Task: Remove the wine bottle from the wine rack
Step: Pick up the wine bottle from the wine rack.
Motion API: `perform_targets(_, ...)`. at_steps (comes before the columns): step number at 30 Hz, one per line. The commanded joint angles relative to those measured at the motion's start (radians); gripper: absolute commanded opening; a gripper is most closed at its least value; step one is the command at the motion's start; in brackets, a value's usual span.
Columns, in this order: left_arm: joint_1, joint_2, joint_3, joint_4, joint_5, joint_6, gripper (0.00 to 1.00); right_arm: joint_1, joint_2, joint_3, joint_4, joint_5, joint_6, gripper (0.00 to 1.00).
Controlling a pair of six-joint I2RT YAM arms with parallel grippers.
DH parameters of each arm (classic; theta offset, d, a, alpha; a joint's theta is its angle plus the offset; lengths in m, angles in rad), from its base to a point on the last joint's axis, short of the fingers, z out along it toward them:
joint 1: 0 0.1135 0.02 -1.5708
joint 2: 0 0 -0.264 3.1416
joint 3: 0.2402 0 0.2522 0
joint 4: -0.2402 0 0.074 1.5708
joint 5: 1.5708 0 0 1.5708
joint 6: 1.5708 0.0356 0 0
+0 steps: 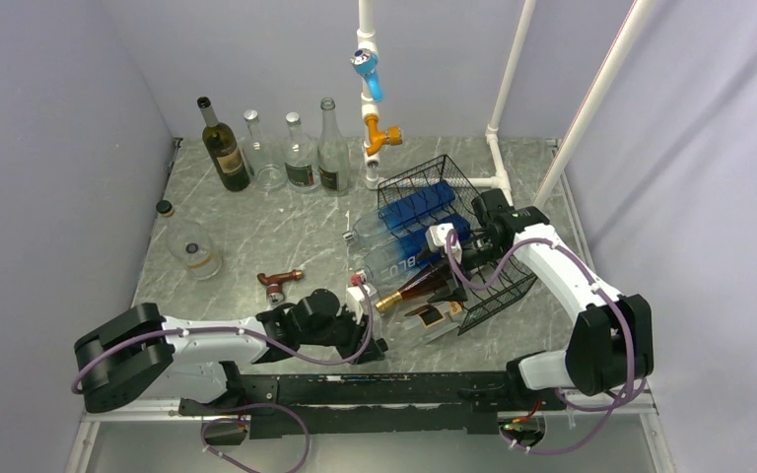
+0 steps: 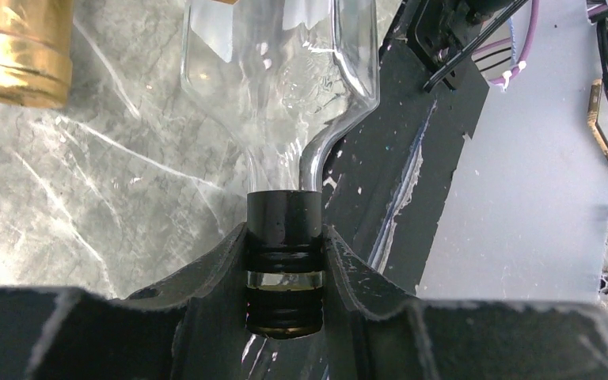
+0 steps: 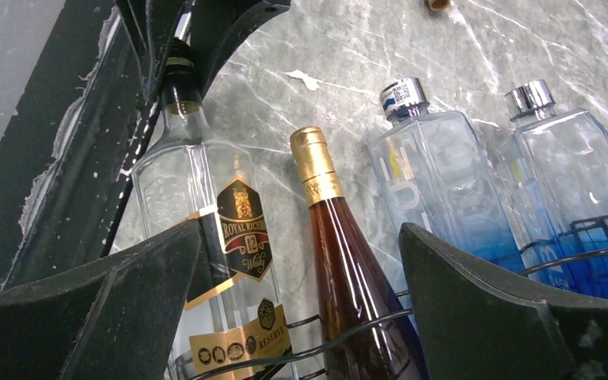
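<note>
**Black cap pinched, bottle's base lying in the rack**

Black-capped and clear-glassed, the clear bottle (image 2: 277, 71) lies on its side at the near corner of the wine rack (image 1: 399, 192). Its base end sits under the rack's wires and its neck points out leftward. My left gripper (image 2: 283, 253) is clamped tight on the cap (image 2: 283, 214), one finger on each side.

Just nearer than that neck runs the black strip (image 2: 380, 198) along the table's near edge, so there is little room on that side.

Touching or just beside my bottle, one place deeper into the rack, lies an amber bottle (image 3: 348, 269) with a gold foil top. Beyond it lie two blue-tinted bottles (image 3: 435, 182) (image 3: 578, 174), all with necks out the same open side.

My right gripper (image 3: 301, 237) hangs over the rack above these bottles, fingers spread as wide as they go, holding nothing.

Left of the rack the marble is mostly bare, with a small reddish-brown piece (image 1: 278, 283) and, further left, a round glass jar (image 1: 197, 254).

Far left of the rack, four upright bottles (image 1: 301, 153) line the back wall. Directly behind the rack stands the white pipe frame (image 1: 508, 99).
</note>
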Motion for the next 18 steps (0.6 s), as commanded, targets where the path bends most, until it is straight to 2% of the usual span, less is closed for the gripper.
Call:
perform_targets(1,0.004,-0.050,-0.031,0.035,0.062,-0.001,0.00,0.015,0.003,0.014,-0.035,-0.067,-0.058,1.00)
perform_targets(9,0.016,-0.157,-0.117,0.031,0.064,-0.039,0.00,0.105,-0.007,0.011,-0.038,-0.051,-0.066,1.00)
perform_targets(18,0.048,-0.290,-0.181,-0.021,0.080,-0.057,0.00,0.272,-0.055,-0.058,0.110,0.078,0.042,0.99)
